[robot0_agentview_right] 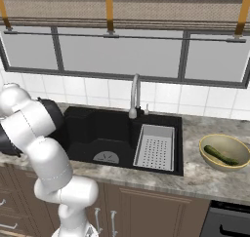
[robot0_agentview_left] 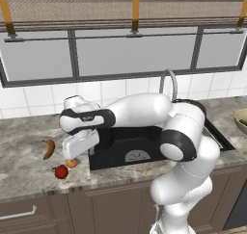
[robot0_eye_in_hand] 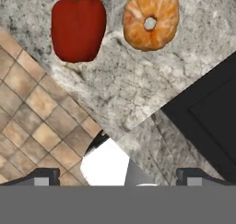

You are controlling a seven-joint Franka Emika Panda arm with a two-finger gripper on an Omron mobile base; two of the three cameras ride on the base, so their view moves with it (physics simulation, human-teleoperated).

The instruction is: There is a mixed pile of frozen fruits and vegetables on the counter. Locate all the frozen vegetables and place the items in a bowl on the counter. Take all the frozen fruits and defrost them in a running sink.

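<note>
My gripper [robot0_eye_in_hand: 119, 176] hangs open over the counter's [robot0_eye_in_hand: 138, 80] front edge, nothing between its tips. Ahead of it in the hand view lie the red bell pepper [robot0_eye_in_hand: 78, 28] and the small orange [robot0_eye_in_hand: 150, 18], side by side and apart from the fingers. In the left base view the hand [robot0_agentview_left: 79, 145] hovers just above the orange [robot0_agentview_left: 71, 163], with the bell pepper [robot0_agentview_left: 61, 171] beside it and the curved brown-orange banana [robot0_agentview_left: 48, 149] further left. The green vegetable [robot0_agentview_right: 220, 154] lies in the tan bowl [robot0_agentview_right: 233, 164] on the counter right of the black sink [robot0_agentview_right: 97, 128]. No water shows at the tap [robot0_agentview_right: 134, 97].
A grey perforated tray [robot0_agentview_right: 156, 146] fills the sink's right part. The sink's corner [robot0_eye_in_hand: 207, 117] is close to the right of the gripper. The counter edge drops to the tiled floor [robot0_eye_in_hand: 32, 126]. A drawer handle [robot0_agentview_left: 19, 214] sits below the fruits.
</note>
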